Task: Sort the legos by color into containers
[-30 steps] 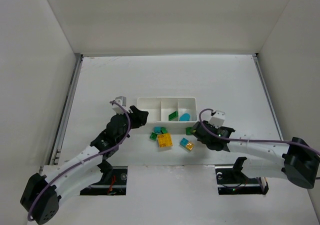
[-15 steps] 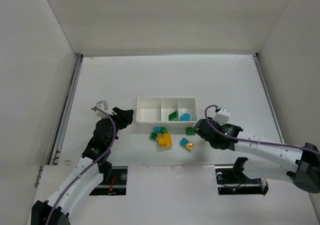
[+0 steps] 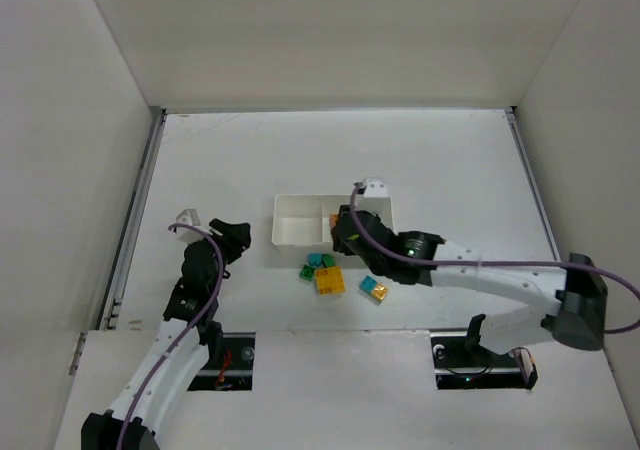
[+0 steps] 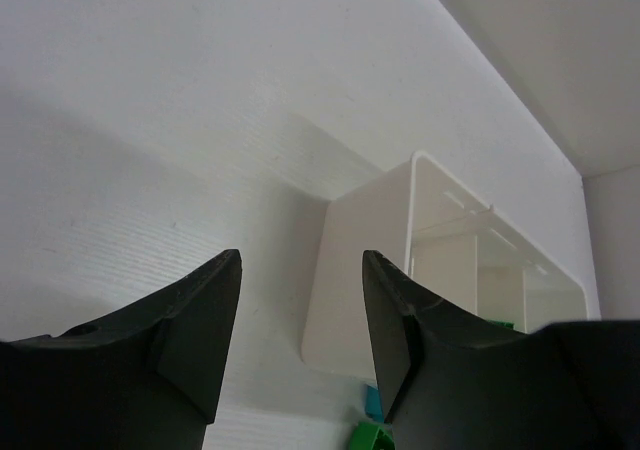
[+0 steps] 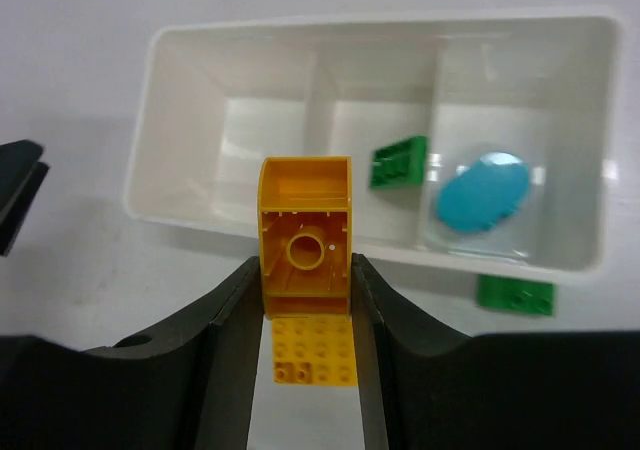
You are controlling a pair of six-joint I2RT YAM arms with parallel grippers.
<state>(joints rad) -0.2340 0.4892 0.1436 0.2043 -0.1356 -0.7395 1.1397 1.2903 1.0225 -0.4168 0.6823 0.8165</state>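
Right gripper (image 5: 305, 280): we see it clamped on a yellow brick (image 5: 305, 225), above the near wall of the tray (image 5: 190, 100).
Left gripper (image 4: 300, 270): its jaws stand apart, to the left of the tray.
Tray content: a green brick (image 5: 398, 162) in the middle compartment, a blue piece (image 5: 483, 192) in the right one.
Surface (image 3: 450, 160): we see loose bricks (image 3: 318, 266) just in front of the tray.
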